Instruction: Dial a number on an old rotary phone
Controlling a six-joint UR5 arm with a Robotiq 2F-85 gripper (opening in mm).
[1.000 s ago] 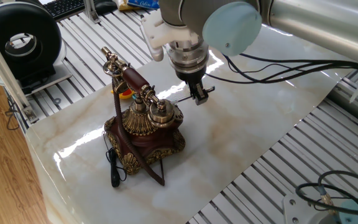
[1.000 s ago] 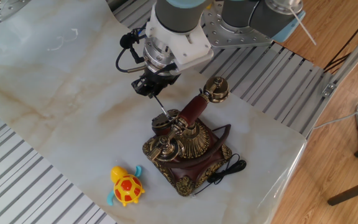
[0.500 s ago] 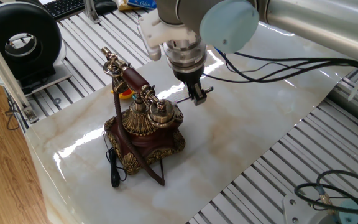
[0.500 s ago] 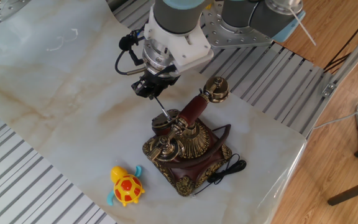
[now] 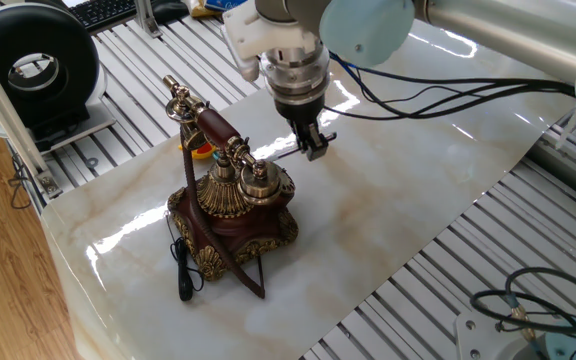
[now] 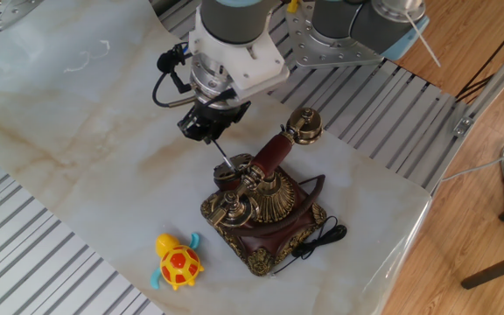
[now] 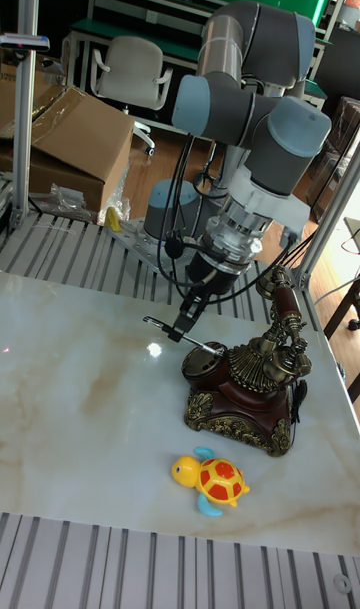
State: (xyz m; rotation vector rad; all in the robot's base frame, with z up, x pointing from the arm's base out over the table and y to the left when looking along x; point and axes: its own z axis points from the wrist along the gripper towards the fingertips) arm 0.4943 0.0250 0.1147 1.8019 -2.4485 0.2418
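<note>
The old rotary phone point(image 5: 236, 205) point(image 6: 265, 206) point(image 7: 250, 384) stands on the marble slab point(image 5: 398, 210), dark red-brown with brass filigree. Its handset point(image 5: 211, 124) point(image 6: 272, 154) point(image 7: 284, 309) rests across the tall cradle, and a black cord point(image 5: 182, 268) trails off its base. My gripper point(image 5: 313, 146) point(image 6: 202, 128) point(image 7: 189, 320) hangs just beside the phone's dial side, shut on a slim black-and-silver pen point(image 5: 290, 154) point(image 6: 223, 154) point(image 7: 180, 336). The pen slants down with its tip at the dial. The dial face itself is mostly hidden.
A yellow-orange toy turtle point(image 6: 177, 262) point(image 7: 213, 479) lies on the slab near the phone. Robot cables point(image 5: 448, 100) cross the far side. A black round device point(image 5: 38, 62) and a keyboard point(image 5: 103, 10) sit off the slab. Slotted metal table surrounds the slab.
The gripper and wrist have shifted slightly away from the phone's body and turned a little, carrying the pen's upper end along. The pen tip stays at the dial; the phone has not moved.
</note>
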